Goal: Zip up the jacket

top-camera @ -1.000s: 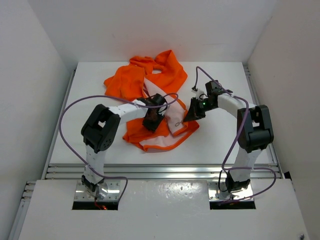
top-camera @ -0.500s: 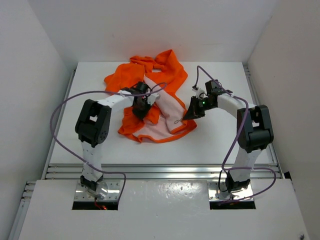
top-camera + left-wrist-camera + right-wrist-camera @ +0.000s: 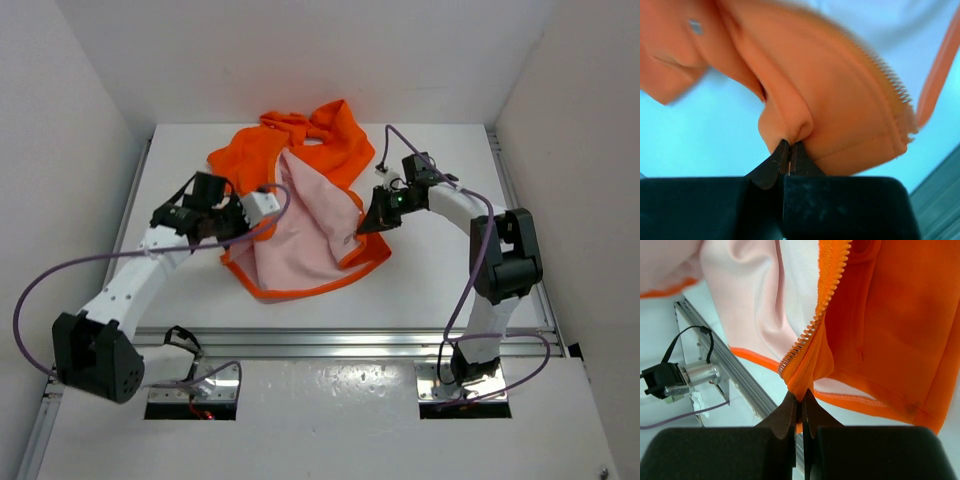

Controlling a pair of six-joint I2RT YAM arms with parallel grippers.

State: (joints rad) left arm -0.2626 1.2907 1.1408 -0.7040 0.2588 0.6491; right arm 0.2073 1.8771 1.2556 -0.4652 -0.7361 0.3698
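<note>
The jacket lies on the far middle of the counter, opened out with its pale pink lining facing up and its orange fabric bunched toward the far edge. My left end effector is clamped tight on a fold of orange fabric at the jacket's left side. My right end effector is pinched shut on the right front edge, just under the lower end of the unjoined zipper teeth.
</note>
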